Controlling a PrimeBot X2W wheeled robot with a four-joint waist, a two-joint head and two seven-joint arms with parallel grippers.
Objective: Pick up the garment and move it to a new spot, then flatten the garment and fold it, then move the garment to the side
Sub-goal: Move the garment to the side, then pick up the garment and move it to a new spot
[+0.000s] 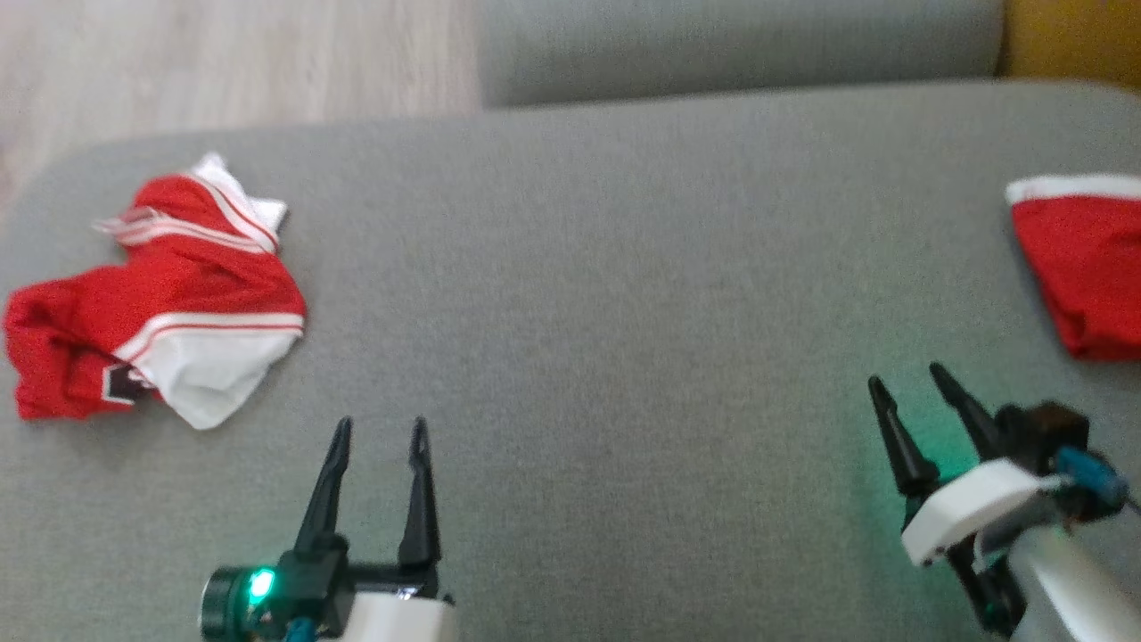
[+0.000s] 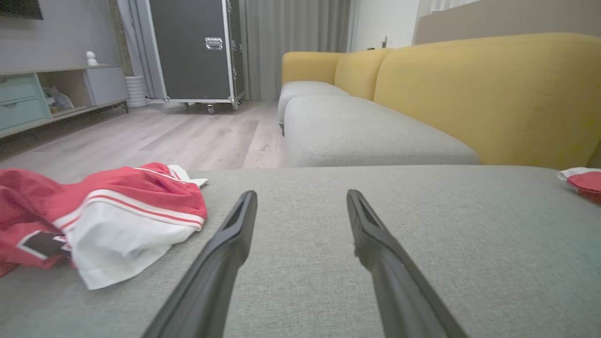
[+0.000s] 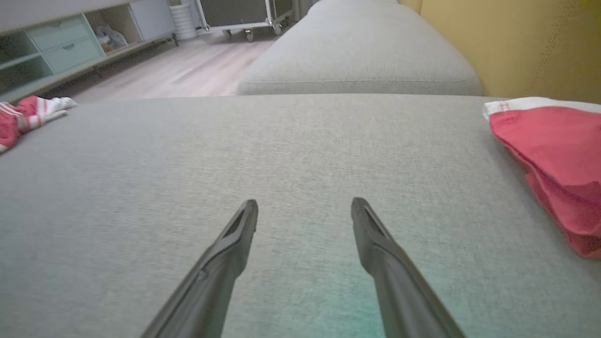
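A crumpled red and white garment (image 1: 160,303) lies at the left of the grey cushion (image 1: 624,294); it also appears in the left wrist view (image 2: 103,220) and far left in the right wrist view (image 3: 28,115). A folded red garment with a white band (image 1: 1083,263) rests at the cushion's right edge, seen too in the right wrist view (image 3: 558,159) and small in the left wrist view (image 2: 584,180). My left gripper (image 1: 379,437) (image 2: 300,199) is open, empty, just right of the crumpled garment. My right gripper (image 1: 909,379) (image 3: 305,206) is open and empty, left of the folded one.
A second grey seat cushion (image 2: 366,136) lies beyond, backed by a yellow sofa back (image 2: 493,89). Wooden floor (image 2: 155,141), a low cabinet (image 2: 56,94) and a black wheeled case (image 2: 197,51) stand further off. The cushion's middle is bare.
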